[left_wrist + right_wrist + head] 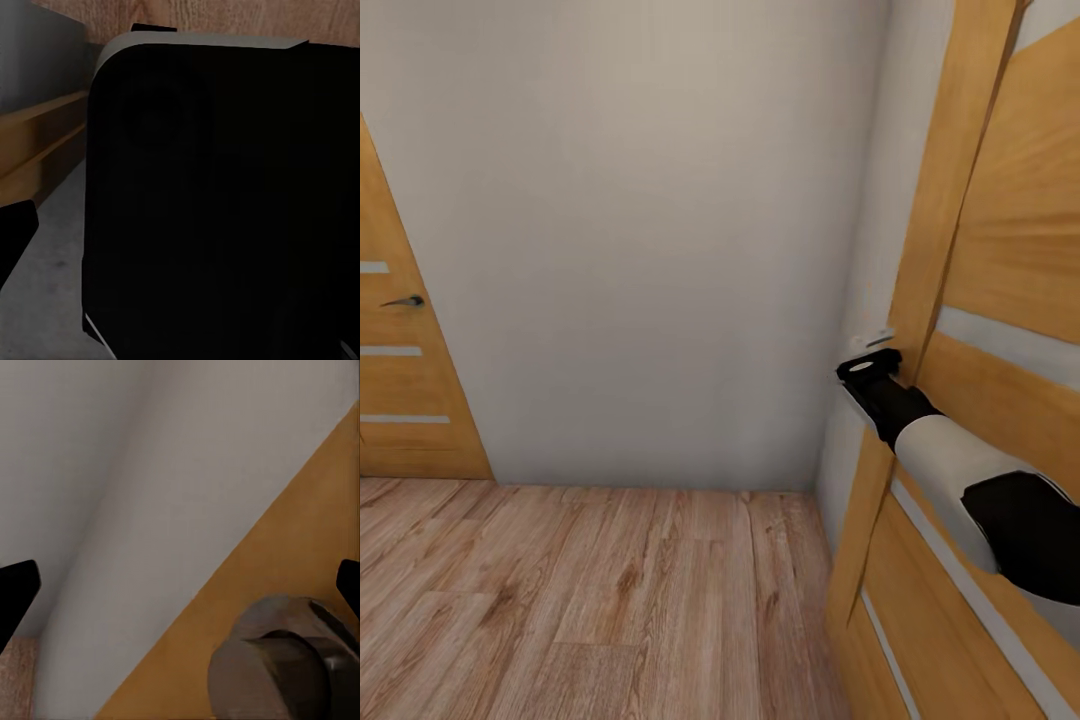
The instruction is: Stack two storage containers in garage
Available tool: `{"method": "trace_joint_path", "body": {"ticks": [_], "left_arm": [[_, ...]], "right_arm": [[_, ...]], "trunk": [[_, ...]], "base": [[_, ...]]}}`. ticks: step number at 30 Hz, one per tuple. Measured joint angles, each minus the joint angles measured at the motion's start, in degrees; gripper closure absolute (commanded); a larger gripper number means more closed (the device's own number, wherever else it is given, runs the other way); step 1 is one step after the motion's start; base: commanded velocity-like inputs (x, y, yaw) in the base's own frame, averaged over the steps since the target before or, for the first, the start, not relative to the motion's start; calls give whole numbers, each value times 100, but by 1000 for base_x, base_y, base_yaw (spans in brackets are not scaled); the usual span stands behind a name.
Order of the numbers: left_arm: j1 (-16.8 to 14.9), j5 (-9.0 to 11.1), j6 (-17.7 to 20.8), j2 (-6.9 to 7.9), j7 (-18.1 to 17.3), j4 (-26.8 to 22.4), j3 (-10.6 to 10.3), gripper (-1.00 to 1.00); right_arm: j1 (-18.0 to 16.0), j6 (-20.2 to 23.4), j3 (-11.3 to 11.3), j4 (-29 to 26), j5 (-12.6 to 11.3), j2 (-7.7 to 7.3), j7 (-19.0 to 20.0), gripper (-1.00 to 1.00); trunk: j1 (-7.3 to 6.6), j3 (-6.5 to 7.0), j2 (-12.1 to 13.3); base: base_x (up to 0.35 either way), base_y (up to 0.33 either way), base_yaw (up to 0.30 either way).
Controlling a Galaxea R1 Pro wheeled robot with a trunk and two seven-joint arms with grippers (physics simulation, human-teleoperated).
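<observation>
The right arm (950, 465) reaches to the edge of an orange-wood door (1010, 250) at the right of the head view, and the right gripper (180, 585) sits with its two dark fingertips (15, 592) spread wide, a grey metal door handle (281, 660) between them but not clamped. The likely failure from here is a miss at that handle — the fingers could slide off the rounded metal, or close on air beside it, and the door would not swing. With the robot this close, the door leaf could also jam against its arm or base. The left gripper (15, 240) shows one dark fingertip beside a large black housing (225, 202); whether it is spread or closed I cannot tell. Neither storage container appears here, so where they lie cannot be told from this spot. Counted: two wooden doors, the second (400, 380) at the far left with three pale slits and a lever handle (405, 300) — two plain pale grey walls, and one wood plank floor (590, 600).
</observation>
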Motion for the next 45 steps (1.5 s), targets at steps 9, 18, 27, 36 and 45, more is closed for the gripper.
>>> {"method": "trace_joint_path", "body": {"ticks": [9, 18, 27, 36, 45], "left_arm": [[0, 0, 0, 6, 0, 0, 0, -100], [0, 0, 0, 6, 0, 0, 0, -100], [0, 0, 0, 1, 0, 0, 1, -100], [0, 0, 0, 6, 0, -1, 1, -100], [1, 0, 1, 2, -1, -3, 1, -100]], "right_arm": [[0, -2, 4, 0, -11, -337, 4, -100], [-1, -2, 10, 5, -6, -336, 2, -100], [-2, 34, -2, 1, 17, -330, 0, -100], [0, 136, -45, 10, 41, 340, -102, -100], [1, -80, -52, 696, 38, 1098, -215, -100]], "trunk": [[0, 0, 0], [0, 0, 0], [0, 1, -1], [0, 0, 0], [0, -1, 0]], "base": [[0, 0, 0], [0, 0, 0], [0, 0, 0], [0, 0, 0], [0, 0, 0]]}}
